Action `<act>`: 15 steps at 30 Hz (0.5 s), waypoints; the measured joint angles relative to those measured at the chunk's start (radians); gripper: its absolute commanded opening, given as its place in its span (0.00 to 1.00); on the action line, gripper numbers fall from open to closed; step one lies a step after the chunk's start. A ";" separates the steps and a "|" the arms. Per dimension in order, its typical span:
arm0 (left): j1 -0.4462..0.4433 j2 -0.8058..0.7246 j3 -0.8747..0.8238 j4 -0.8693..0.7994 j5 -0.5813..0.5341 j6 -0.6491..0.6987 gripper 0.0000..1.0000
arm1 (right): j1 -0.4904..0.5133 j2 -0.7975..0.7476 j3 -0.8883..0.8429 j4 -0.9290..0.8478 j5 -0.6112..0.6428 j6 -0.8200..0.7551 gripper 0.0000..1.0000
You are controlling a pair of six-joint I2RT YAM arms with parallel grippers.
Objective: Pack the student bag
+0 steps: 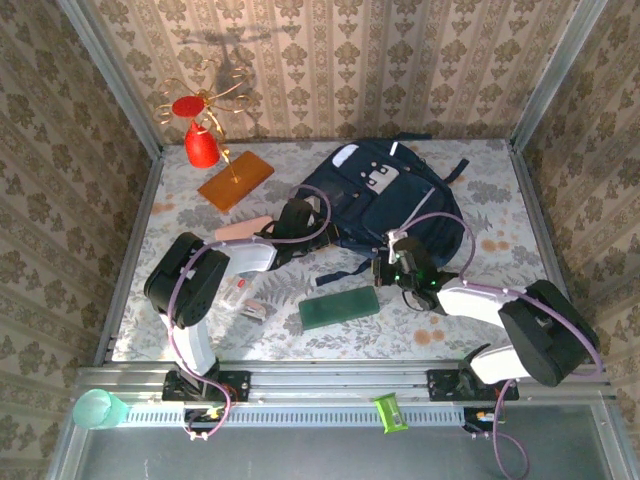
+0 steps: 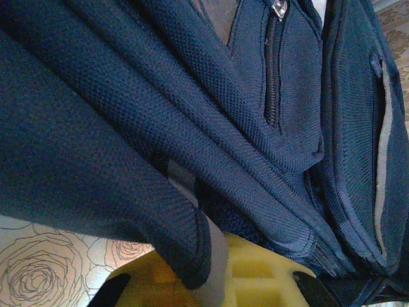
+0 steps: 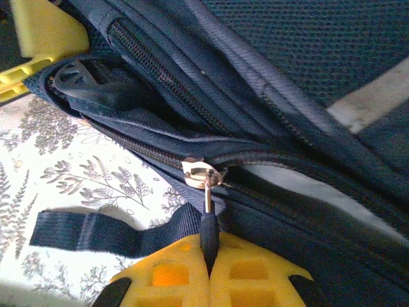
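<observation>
The right fingers (image 3: 172, 275) are pressed together and clamped on the dark zip pull (image 3: 208, 224), which hangs from the metal slider (image 3: 203, 173) on one of the long zips of the student bag (image 1: 400, 200). The left fingers (image 2: 262, 281) are closed on a fold of the bag's navy fabric along its grey-trimmed edge (image 2: 214, 256), at the bag's left side in the overhead view. The bag lies flat towards the back of the bench (image 1: 500, 300), front pockets up, between the two arms' reach.

This looks like the opening stage. One arm steadies the cloth while the other is set to draw the zip, and the teeth look shut to the left of the slider but parted to its right. Nothing can be seen inside the bag, so the packing itself is probably all left to do.

Outside the bag lie a flat green case (image 1: 338, 310) just in front of it, a pinkish block (image 1: 245, 228) and some small packets (image 1: 245, 298) by the left arm, and an orange board (image 1: 235, 180) next to a red cone with gold wire loops (image 1: 203, 140) at the back.

A loose webbing strap (image 3: 83, 231) and a black buckle (image 3: 96, 83) lie close to the zip line and could snag the slider.
</observation>
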 measured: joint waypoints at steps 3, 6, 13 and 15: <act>0.012 0.000 0.000 -0.001 0.008 0.013 0.00 | -0.041 -0.042 -0.001 -0.056 -0.053 0.000 0.00; 0.030 0.000 0.000 -0.007 0.016 0.034 0.00 | -0.083 -0.078 0.002 -0.135 -0.092 0.000 0.00; 0.068 0.041 0.079 -0.089 0.053 0.117 0.00 | -0.182 -0.147 0.063 -0.357 -0.174 0.014 0.00; 0.081 0.061 0.118 -0.124 0.064 0.153 0.00 | -0.191 -0.157 0.085 -0.397 -0.202 0.019 0.00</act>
